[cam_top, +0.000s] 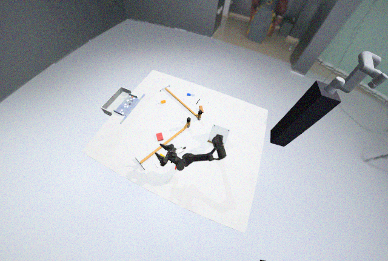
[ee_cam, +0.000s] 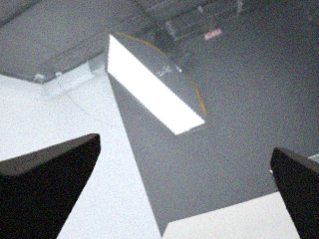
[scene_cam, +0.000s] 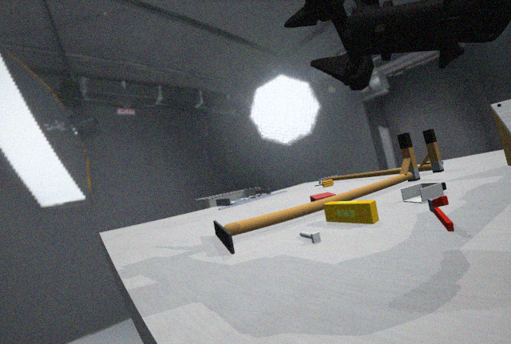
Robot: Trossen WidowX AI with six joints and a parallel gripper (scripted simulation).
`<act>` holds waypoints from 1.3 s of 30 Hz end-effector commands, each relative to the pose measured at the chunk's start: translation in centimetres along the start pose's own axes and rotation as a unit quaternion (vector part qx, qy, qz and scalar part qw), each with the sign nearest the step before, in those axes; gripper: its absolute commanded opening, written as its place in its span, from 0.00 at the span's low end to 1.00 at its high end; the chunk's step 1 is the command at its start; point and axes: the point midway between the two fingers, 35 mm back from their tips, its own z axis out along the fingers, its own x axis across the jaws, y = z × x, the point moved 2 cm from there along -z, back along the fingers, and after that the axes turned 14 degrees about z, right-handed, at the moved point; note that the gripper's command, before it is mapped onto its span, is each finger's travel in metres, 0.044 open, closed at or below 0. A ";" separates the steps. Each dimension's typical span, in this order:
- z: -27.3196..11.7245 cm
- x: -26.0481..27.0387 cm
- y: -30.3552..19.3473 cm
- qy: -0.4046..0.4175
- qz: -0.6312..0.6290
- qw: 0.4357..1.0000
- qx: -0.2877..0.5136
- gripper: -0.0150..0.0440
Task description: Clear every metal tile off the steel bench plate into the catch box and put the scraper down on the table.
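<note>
My gripper (cam_top: 158, 149) (scene_cam: 299, 44) (ee_cam: 184, 148) is wide open and empty, high above the table. One long wooden-handled tool (cam_top: 178, 132) (scene_cam: 284, 212) lies on the table under it, with a flat dark blade and an upright black-topped grip (cam_top: 188, 121) (scene_cam: 406, 144). A second such tool (cam_top: 181, 100) lies farther back, with a thin wide head; it looks shorter. The blue steel plate (cam_top: 119, 108) bears several small pale and dark tiles, beside the grey catch box (cam_top: 125, 89) (scene_cam: 212, 202) at the table's far left. The wrist view shows neither tool.
A red block (cam_top: 159, 136) (scene_cam: 322, 196) and a yellow block (scene_cam: 350, 211) lie near the nearer tool, with a grey bolt (scene_cam: 314, 236), a grey bracket (scene_cam: 433, 191) and a red tool (scene_cam: 443, 217). An orange item (cam_top: 163, 102) and a blue one (cam_top: 188, 94) lie farther back.
</note>
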 end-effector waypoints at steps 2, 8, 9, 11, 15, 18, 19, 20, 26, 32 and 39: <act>-1.5 1.0 -0.5 0.001 0.049 0.999 -0.005 1.00; -3.2 1.8 -1.0 -0.001 0.098 0.995 -0.007 1.00; -3.4 1.9 -1.1 -0.001 0.104 0.995 -0.007 1.00; -3.6 2.1 -1.2 -0.002 0.113 0.994 -0.008 1.00; -3.7 2.1 -1.2 -0.002 0.115 0.993 -0.008 1.00; -3.7 2.1 -1.2 -0.002 0.113 0.994 -0.008 0.91; -3.6 2.0 -1.2 -0.003 0.110 0.994 -0.008 0.87; -3.4 1.9 -1.2 -0.003 0.106 0.994 -0.009 0.82; -2.2 1.0 -1.2 -0.007 0.069 0.998 -0.012 0.56; -0.8 -0.1 -1.0 -0.013 0.030 0.999 -0.015 0.29; 0.7 -1.4 -0.7 -0.023 -0.014 0.999 -0.019 0.25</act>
